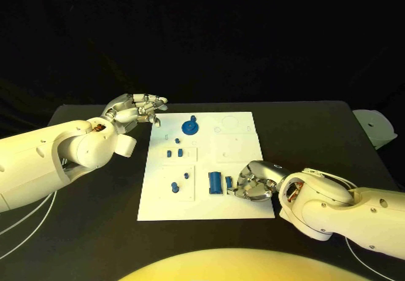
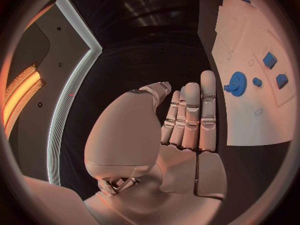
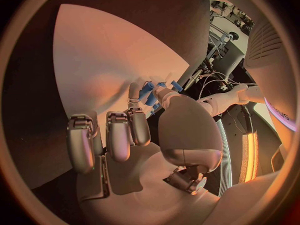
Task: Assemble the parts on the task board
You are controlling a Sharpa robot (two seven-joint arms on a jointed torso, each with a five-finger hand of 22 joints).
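The task board point(image 1: 240, 170) is lying flat in the middle of the black table point(image 1: 329, 126), a thin stiff white plate that looks likely to skid if pushed sideways, so any pressing wants to go straight down. The left hand point(image 1: 135, 109) is hovering just off the board's far left corner, holding nothing, its fingers straight and close together. The right hand point(image 1: 256, 182) is resting over the board's near right part, fingers curled down beside a long blue part point(image 1: 216, 182); whether it is actually pinching a piece I cannot tell, though the right wrist view is showing small blue parts point(image 3: 154, 92) at its fingertips. The blue gear point(image 1: 191, 126) is sitting near the far edge; it seems light, rigid and toothed, best taken by the rim. The small blue pieces point(image 1: 175, 153) are looking slick and easily tipped, calling for a light pinch across their sides.
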